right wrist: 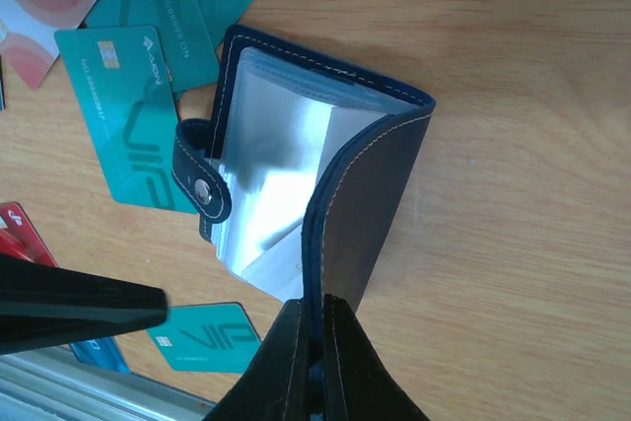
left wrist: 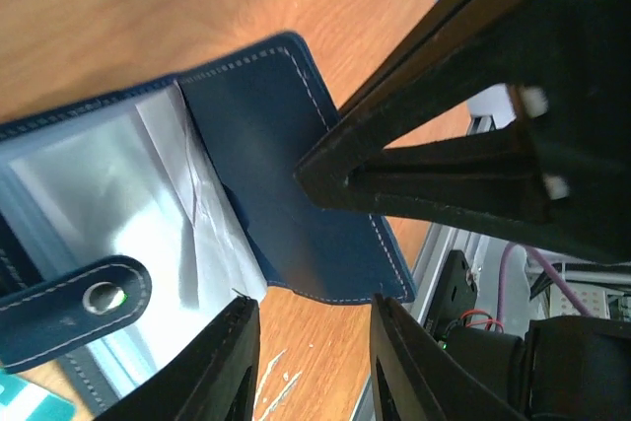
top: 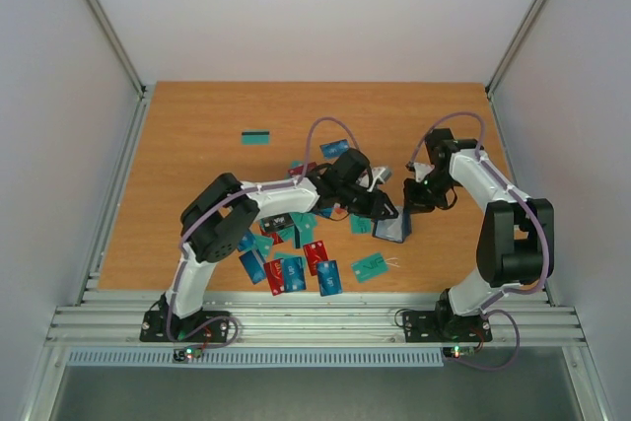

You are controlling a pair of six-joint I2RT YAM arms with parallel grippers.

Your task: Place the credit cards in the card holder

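Right, found the dark navy-blue stitched folding card holder (top: 392, 229) on the orange-brown wooden table (top: 197, 115), just right of the card scatter and between the two arm tips. Saw it open in the right wrist view: shiny clear plastic sleeves (right wrist: 266, 165) exposed, one cover lifted off the tabletop and curling upward, rounded clasp tab (right wrist: 197, 170) with a metal snap lying across the sleeves. Couldn't make out sleeve contents through the glare. Found the right gripper (right wrist: 314, 305) pinched tight on the lifted cover's edge, black fingers closed down to the cover's thickness. Confirmed the same pinch from the left wrist camera. Found the left gripper (left wrist: 314, 308) partly open with nothing in its grasp, fingertips right by the lower edge of that same cover; couldn't tell touching or apart. Saw the thin rectangular plastic credit cards (top: 296, 265) loose on the table: main scatter of blue, red, teal and black ones left of the holder, partly under the left arm. Noted one teal-green card (top: 370, 266) lying near the holder on its near side, and a striped teal card (top: 256, 137) alone, well apart toward the far left. Spotted a VIP-printed teal card (right wrist: 123, 115) beside the clasp tab, edge running under the tab.
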